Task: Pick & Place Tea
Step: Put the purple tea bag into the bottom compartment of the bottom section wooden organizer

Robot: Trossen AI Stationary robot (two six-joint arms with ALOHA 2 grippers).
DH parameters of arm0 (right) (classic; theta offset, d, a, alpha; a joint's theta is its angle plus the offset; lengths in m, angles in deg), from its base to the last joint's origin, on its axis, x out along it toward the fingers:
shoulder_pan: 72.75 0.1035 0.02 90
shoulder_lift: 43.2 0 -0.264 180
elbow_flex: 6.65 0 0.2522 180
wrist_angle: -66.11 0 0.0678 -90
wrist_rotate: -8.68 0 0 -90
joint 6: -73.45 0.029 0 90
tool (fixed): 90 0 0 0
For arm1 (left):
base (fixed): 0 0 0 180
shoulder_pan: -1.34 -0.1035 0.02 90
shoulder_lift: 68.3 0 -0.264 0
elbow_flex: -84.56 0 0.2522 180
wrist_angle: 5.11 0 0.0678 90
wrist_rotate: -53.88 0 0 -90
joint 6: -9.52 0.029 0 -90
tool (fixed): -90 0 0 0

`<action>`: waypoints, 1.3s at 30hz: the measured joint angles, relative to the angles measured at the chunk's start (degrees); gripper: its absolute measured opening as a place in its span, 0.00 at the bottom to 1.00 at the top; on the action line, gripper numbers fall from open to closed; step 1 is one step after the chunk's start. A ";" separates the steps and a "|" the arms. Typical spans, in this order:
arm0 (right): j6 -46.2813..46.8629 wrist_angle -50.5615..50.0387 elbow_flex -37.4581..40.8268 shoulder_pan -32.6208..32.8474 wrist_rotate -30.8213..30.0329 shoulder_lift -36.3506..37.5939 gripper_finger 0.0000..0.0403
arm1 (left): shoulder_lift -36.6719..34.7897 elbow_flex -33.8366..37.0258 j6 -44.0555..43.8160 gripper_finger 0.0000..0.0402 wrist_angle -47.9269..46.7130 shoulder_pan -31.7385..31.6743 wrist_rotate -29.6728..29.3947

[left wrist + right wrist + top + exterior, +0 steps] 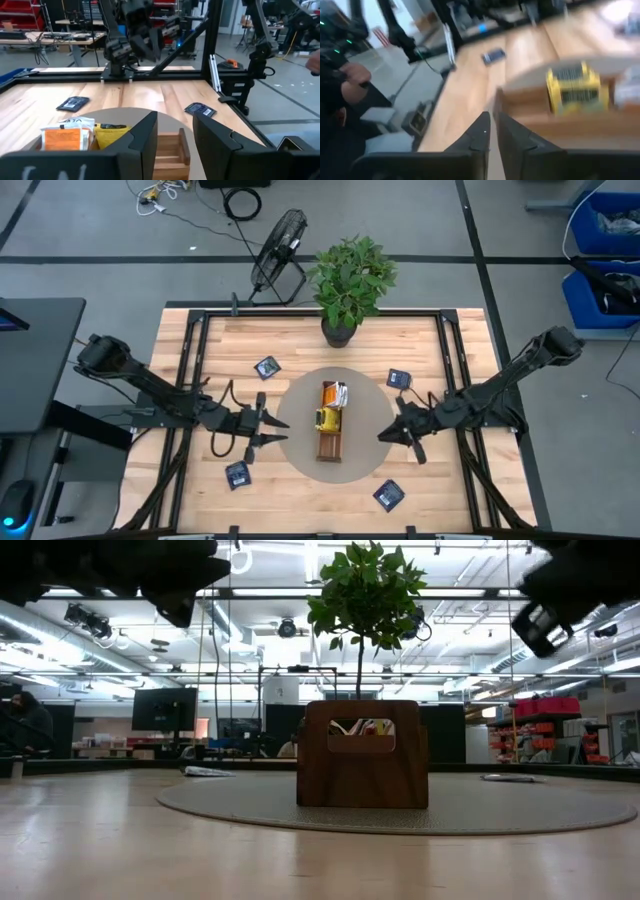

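Observation:
A long wooden tray (330, 442) lies on a round grey mat (300, 395) mid-table. Tea sits in it: an orange-and-white sachet (335, 393) and a yellow one (327, 418), also seen as the orange sachet (61, 137) and the yellow sachet (577, 90). Navy sachets lie on the wood at back left (266, 367), back right (399, 378), front left (238, 474) and front right (389, 495). My left gripper (275, 430) hovers at the mat's left edge, open and empty (175, 120). My right gripper (388, 432) is at the mat's right edge, shut on nothing (492, 122).
A potted plant (348, 280) stands at the table's back edge, with a fan (278, 245) on the floor behind it. A black frame (190, 350) runs around the tabletop. A person's hand (350, 75) shows beyond the table in the right wrist view.

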 joint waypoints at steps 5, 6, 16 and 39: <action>8.78 -11.19 0.00 -0.76 -5.68 0.02 0.10 | 0.00 -0.02 2.26 0.32 0.03 -0.12 -0.03; 11.65 -13.34 0.00 -1.08 -7.26 0.02 0.11 | 0.00 -0.02 2.97 0.32 0.13 -0.29 -0.04; 22.95 -30.05 -0.47 -7.33 -6.81 0.02 0.33 | 0.00 -0.04 6.34 0.32 1.08 -3.55 -0.20; 3.49 -57.19 -10.21 -29.77 -4.44 -1.11 0.44 | 0.00 -0.09 7.20 0.32 1.04 -5.44 -0.16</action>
